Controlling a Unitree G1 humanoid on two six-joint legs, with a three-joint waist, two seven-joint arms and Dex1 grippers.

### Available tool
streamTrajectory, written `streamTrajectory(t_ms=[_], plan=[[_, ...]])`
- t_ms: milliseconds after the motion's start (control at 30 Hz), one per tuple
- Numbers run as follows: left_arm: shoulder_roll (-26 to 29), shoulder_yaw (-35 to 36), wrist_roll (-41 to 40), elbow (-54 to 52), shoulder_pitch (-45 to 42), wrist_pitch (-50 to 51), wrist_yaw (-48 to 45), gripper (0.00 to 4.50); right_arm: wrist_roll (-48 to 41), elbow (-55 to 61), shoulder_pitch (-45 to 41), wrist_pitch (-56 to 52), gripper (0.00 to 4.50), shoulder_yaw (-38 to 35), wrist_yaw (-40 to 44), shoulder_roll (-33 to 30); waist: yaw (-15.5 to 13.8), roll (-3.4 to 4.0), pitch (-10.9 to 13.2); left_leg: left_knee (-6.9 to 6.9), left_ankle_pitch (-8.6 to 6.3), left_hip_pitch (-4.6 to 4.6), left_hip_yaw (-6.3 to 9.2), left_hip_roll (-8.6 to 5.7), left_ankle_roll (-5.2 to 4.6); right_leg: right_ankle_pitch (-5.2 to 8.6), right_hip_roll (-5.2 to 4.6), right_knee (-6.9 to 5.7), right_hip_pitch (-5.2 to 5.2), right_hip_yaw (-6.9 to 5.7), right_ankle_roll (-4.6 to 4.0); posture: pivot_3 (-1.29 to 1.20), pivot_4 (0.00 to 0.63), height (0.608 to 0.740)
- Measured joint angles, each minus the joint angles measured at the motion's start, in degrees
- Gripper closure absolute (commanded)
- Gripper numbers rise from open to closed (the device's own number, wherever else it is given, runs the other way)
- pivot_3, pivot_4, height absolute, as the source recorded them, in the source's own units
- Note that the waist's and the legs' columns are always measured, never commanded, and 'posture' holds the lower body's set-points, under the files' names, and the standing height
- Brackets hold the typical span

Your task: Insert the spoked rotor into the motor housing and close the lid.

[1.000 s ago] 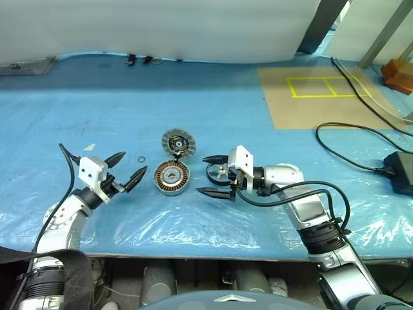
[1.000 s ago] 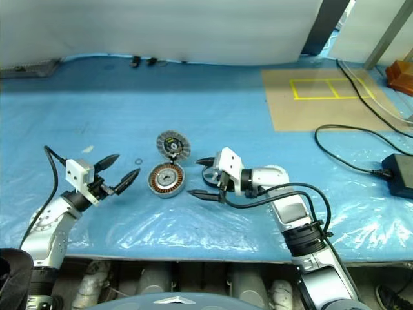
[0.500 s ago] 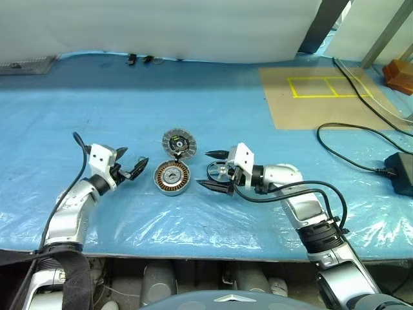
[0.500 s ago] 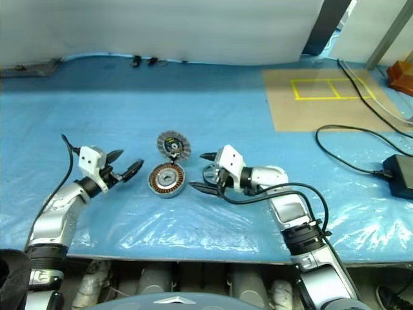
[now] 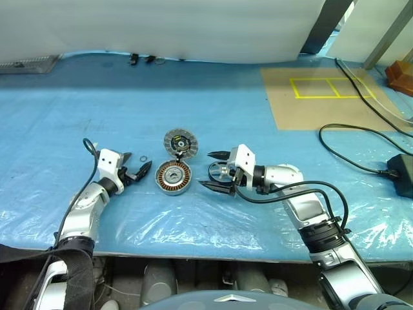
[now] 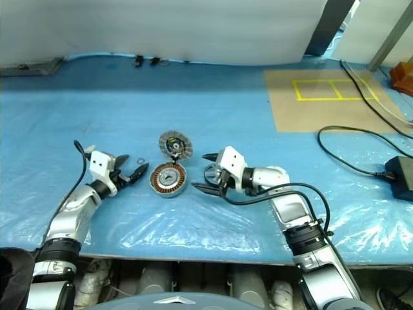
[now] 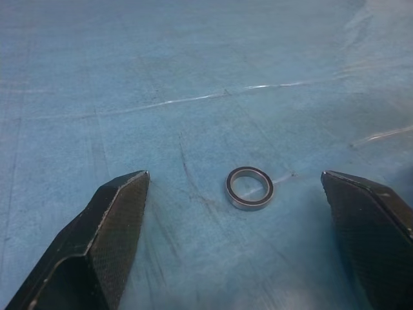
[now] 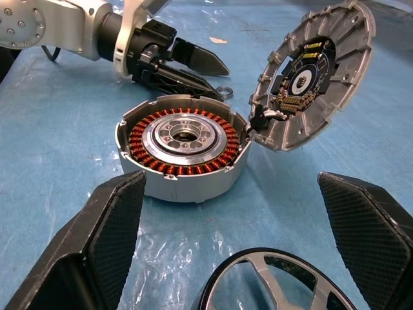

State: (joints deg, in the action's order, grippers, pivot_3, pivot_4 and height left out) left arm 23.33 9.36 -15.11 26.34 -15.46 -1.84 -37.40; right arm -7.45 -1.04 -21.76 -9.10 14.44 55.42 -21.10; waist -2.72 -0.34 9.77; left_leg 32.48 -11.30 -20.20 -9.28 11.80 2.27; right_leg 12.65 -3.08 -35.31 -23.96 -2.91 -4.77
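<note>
The rotor (image 8: 277, 284) lies flat on the tabletop (image 5: 213, 110) between the spread fingers of my right gripper (image 5: 214, 172), just right of the housing (image 5: 173, 177); I can't tell if a finger touches it, and it isn't lifted. Over the last second that gripper has barely shifted. The real change is on the left: my left gripper (image 5: 137, 169), also spread wide and holding nothing, has come forward and down toward the housing's left side, and now straddles a small loose ring (image 7: 250, 188) lying on the sheet. I judge this as setting up to steady the housing or deal with that ring, while the insertion itself is not yet begun.

The housing sits open, its copper windings circling a silver centre with nothing dropped in. The lid (image 5: 179, 141) is hinged back at the far rim, standing tilted, dark segmented face showing, so the well is free to take the rotor.
</note>
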Motion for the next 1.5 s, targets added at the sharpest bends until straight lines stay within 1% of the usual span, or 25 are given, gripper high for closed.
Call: streamTrajectory(t_ms=[67, 167, 233, 433, 733, 1033, 1500], plan=[[0.0, 0.01, 0.1, 0.25, -0.08, -0.19, 0.12, 0.0, 0.0, 0.0, 0.0, -0.01, 0.04, 0.03, -0.06, -0.02, 0.0, 0.0, 0.0, 0.0, 0.0, 0.0, 0.0, -0.01, 0.0, 0.0, -0.01, 0.0, 0.0, 0.0, 0.0, 0.0, 0.15, 0.74], [0.0, 0.0, 0.15, 0.43, -0.14, -0.2, 0.17, 0.62, 0.0, 0.0, 0.04, -0.01, 0.0, 0.04, -0.19, -0.07, -0.01, 0.0, 0.0, 0.0, 0.0, 0.01, 0.0, 0.0, 0.0, 0.0, 0.0, 0.0, 0.0, 0.0, 0.0, 0.0, 0.15, 0.74], [0.0, 0.01, 0.21, 0.55, -0.17, -0.23, 0.19, 1.25, 0.0, 0.0, 0.05, -0.01, 0.0, 0.04, -0.31, -0.12, -0.01, 0.0, 0.0, 0.0, 0.0, 0.02, 0.0, 0.0, 0.0, 0.0, 0.0, 0.0, 0.01, 0.0, 0.01, 0.0, 0.15, 0.74], [0.03, 0.02, 0.29, 0.71, -0.23, -0.24, -0.01, 3.36, 0.0, 0.0, 0.05, -0.02, 0.0, 0.17, -0.59, -0.12, -0.01, 0.01, 0.0, -0.01, 0.0, 0.02, 0.0, 0.0, 0.0, 0.01, -0.01, 0.0, 0.01, 0.0, 0.01, 0.0, 0.15, 0.74], [0.08, 0.19, 0.23, 0.32, 0.2, -0.25, -0.13, 3.36, 0.0, 0.0, 0.05, -0.03, 0.0, 0.32, -0.68, -0.09, 0.08, 0.01, 0.0, -0.07, 0.0, 0.02, 0.0, 0.0, 0.0, 0.01, 0.0, 0.06, 0.01, 0.0, 0.02, 0.0, 0.15, 0.74], [0.1, 0.19, 0.29, -0.8, 0.86, -0.38, -1.22, 3.36, 0.0, -0.01, 0.04, -0.04, 0.0, 0.39, -0.7, 0.09, 0.07, 0.01, -0.01, -0.29, 0.0, -0.03, -0.01, -0.03, 0.0, 0.0, 0.0, 0.38, 0.01, -0.01, 0.01, 0.0, 0.15, 0.74], [1.21, -1.77, 3.52, 0.62, -1.16, -0.84, -1.08, 3.36, 0.0, -0.01, 0.04, -0.13, 0.0, 0.47, -1.19, 0.15, -0.01, 0.01, -0.01, -0.29, 0.0, 0.03, -0.01, -0.02, 0.0, -0.03, 0.0, 0.41, 0.08, -0.03, 0.05, 0.0, 0.15, 0.74]])
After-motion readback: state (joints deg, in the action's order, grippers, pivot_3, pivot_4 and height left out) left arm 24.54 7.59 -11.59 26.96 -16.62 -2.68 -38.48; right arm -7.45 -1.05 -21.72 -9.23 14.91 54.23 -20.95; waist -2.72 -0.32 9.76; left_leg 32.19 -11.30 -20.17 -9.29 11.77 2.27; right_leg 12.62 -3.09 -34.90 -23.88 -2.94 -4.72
